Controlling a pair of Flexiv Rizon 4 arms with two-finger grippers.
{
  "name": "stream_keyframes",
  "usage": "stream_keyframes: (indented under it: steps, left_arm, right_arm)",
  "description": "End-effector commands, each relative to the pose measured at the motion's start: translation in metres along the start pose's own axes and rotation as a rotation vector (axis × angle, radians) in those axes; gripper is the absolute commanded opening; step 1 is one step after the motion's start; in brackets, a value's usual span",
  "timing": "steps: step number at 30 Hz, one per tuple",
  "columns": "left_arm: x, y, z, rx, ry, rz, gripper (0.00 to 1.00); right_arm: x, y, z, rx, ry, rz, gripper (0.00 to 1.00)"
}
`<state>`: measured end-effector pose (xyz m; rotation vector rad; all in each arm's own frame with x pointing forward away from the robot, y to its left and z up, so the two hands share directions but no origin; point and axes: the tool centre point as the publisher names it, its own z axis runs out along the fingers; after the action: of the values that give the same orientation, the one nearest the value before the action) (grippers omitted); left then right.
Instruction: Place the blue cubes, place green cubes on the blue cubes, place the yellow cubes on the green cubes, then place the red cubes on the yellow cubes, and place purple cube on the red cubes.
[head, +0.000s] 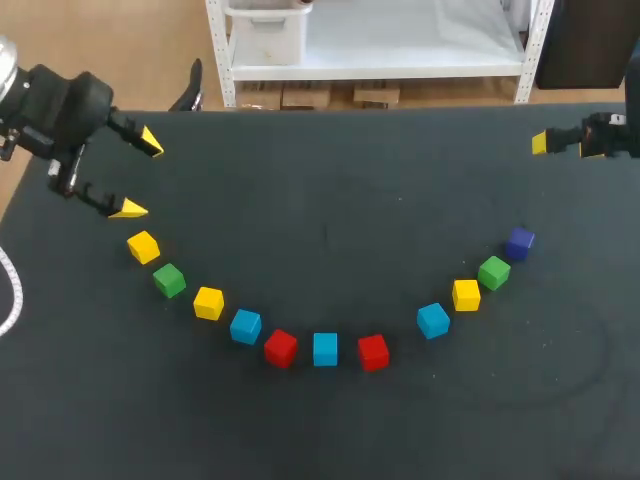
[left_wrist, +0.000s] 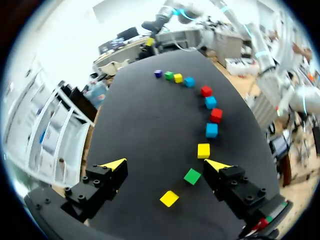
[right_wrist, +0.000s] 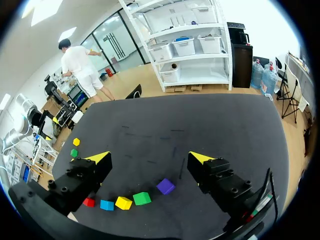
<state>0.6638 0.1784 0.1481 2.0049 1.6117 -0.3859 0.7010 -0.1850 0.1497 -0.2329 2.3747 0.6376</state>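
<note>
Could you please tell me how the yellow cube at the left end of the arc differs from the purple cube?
The end yellow cube closes the arc on the left, near the left gripper; the purple cube closes it on the right. Yellow has two twins in the row; purple is the only one. Both sit ungrasped on the table, each next to a green cube.

Head camera: high behind, looking down on table (head: 320, 200). Wrist cameras: low, opposite ends, left facing inward, right facing the shelf. All share cube arc (head: 325, 349).
</note>
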Motion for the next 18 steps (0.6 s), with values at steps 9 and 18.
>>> stream_keyframes:
  steps: [9, 18]
  left_arm:
    - [-0.002, 0.008, -0.001, 0.269, 0.096, 0.239, 1.00]
    - [-0.018, -0.002, 0.017, 0.337, 0.148, 0.184, 1.00]
  right_arm:
    - [0.000, 0.000, 0.000, 0.001, -0.001, 0.001, 1.00]
    - [0.000, 0.000, 0.000, 0.001, -0.001, 0.001, 1.00]
